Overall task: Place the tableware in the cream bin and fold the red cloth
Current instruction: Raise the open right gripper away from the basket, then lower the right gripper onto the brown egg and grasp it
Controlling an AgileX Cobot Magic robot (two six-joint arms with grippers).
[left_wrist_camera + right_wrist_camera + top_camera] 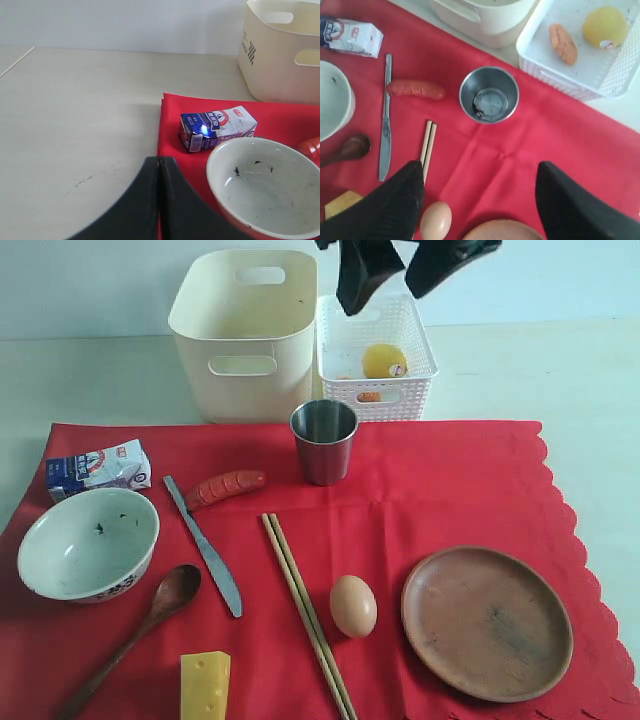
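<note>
Right hand (400, 275) spread wide and empty above the white basket (415, 390), left hand (159, 200) (fingers pressed together) empty, tableware on red cloth (440, 490)

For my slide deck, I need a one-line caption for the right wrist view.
Open right gripper above a red cloth with steel cup, knife, chopsticks, sausage and egg.

A pale table (560, 370) carries the red cloth (450, 490), cream bin (245, 340) and white basket (375, 390) (side by side)
</note>
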